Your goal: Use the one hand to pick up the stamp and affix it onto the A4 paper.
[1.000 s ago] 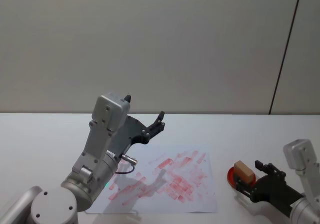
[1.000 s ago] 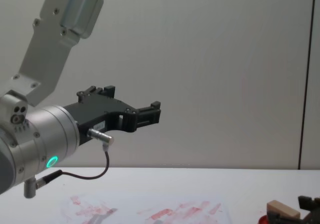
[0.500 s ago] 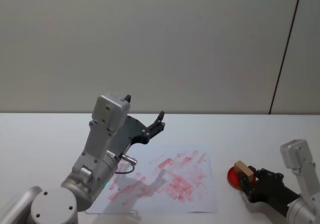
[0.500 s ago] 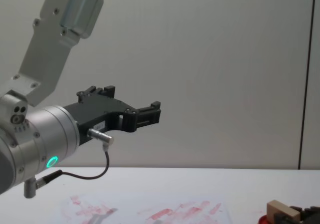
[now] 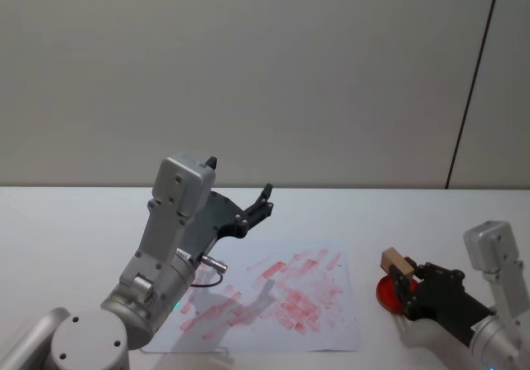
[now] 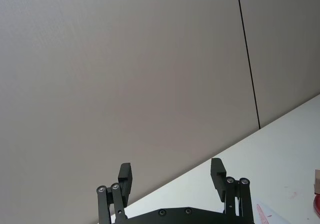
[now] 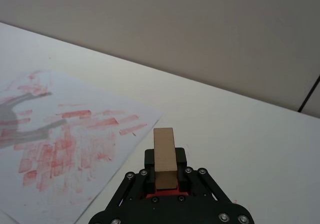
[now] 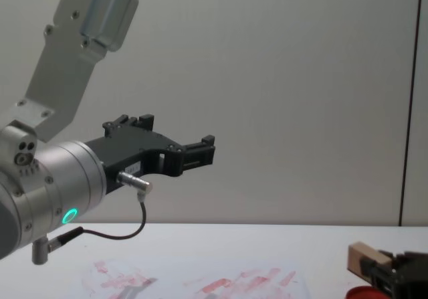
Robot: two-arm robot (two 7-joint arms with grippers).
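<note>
The stamp [image 7: 164, 153], a pale tan wooden block, is pinched between the jaws of my right gripper [image 7: 165, 176], which is shut on it. In the head view the stamp [image 5: 397, 262] hangs just above the red ink pad [image 5: 386, 292], right of the A4 paper [image 5: 273, 297]. That white sheet, covered in smeared red prints, lies flat on the table [image 5: 66, 221]. In the chest view the stamp [image 8: 361, 255] sticks out to the left of my right gripper [image 8: 382, 271]. My left gripper [image 5: 240, 180] stays raised over the paper's far left part, open and holding nothing.
The left arm's silver forearm [image 5: 170, 246] with its green ring and dangling cable [image 8: 127, 235] looms over the paper's left side. A plain wall with a dark vertical seam [image 5: 472, 88] stands behind the white table.
My right gripper has closed on the stamp, lifted it off the red ink pad and shifted it a little left toward the paper. The left arm has not moved.
</note>
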